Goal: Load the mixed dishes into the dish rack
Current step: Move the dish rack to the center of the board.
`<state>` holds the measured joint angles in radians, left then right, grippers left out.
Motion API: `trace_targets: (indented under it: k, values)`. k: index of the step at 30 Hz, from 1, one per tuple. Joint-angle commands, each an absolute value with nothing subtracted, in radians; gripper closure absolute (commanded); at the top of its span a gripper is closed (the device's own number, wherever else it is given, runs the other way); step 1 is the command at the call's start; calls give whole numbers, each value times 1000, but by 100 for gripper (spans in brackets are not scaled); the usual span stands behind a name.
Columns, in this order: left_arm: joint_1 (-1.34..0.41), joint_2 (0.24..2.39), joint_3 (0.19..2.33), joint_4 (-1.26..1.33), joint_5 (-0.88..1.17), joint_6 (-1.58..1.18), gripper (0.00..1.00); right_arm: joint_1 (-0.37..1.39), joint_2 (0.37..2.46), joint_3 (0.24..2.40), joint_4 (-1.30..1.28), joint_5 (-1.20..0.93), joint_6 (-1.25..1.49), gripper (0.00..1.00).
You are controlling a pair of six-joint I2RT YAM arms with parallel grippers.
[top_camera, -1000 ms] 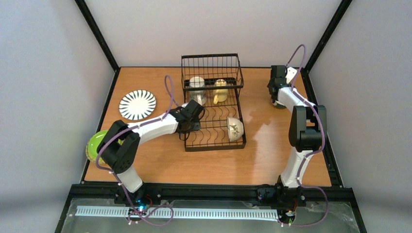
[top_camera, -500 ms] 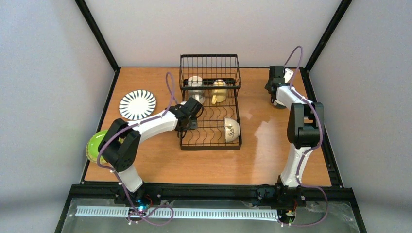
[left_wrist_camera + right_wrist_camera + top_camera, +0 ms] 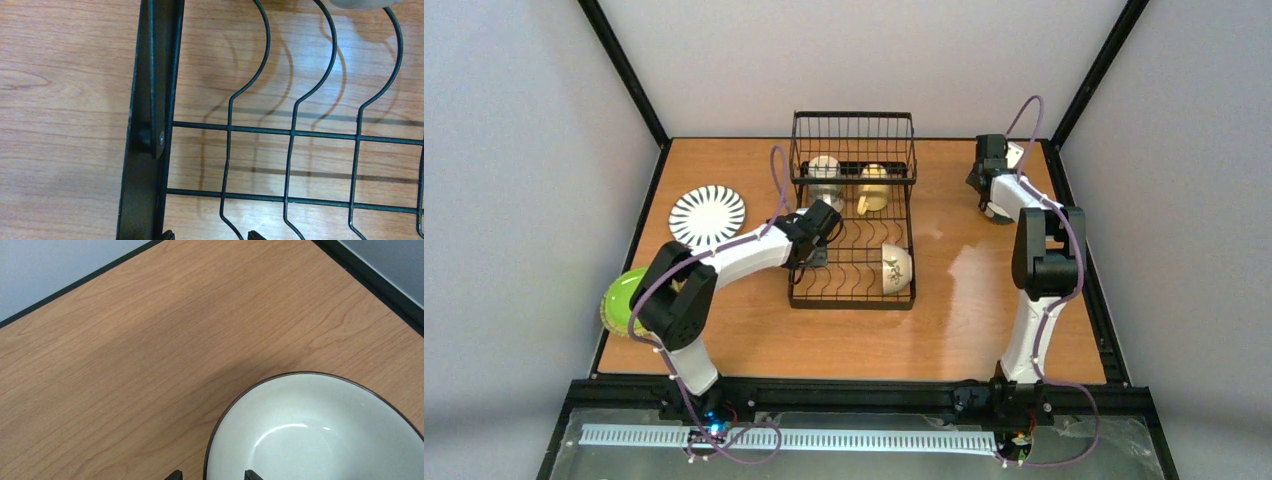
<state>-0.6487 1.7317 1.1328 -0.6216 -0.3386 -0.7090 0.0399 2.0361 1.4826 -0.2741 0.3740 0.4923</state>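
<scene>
The black wire dish rack (image 3: pixel 852 296) stands mid-table. In it are a cream mug (image 3: pixel 826 168), a yellow mug (image 3: pixel 873 181) and a cream bowl (image 3: pixel 896 268) on its side. My left gripper (image 3: pixel 809 256) is at the rack's left rail (image 3: pixel 150 100), open, its fingertips either side of one thin rack wire (image 3: pixel 226 200). At the far right my right gripper (image 3: pixel 213 476) is open, straddling the dark rim of a white bowl (image 3: pixel 320 435) that sits on the table. A black-and-white striped plate (image 3: pixel 707 215) and a lime-green plate (image 3: pixel 620 300) lie at the left.
Black frame rails (image 3: pixel 1064 200) border the wooden table (image 3: pixel 944 330) close beside the right gripper. The lime-green plate sits partly under the left arm's elbow at the table's left edge.
The dish rack has slid leftward along with my left gripper. My right gripper has shifted slightly left and farther back over the white bowl, its jaws a touch wider.
</scene>
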Motion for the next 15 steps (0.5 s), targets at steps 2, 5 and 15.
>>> trace_targets:
  k: [2,5,15]
  values:
    - [-618,1747,1153,-724,-413,-665,17,38,2079,1518,-322,354,505,29]
    - [-618,1739,1158,-724,-408,-667,15,38,2094,1528,-334,350,505,29]
    - [-617,1673,1182,-720,-376,-698,0,39,2104,1532,-348,345,496,30]
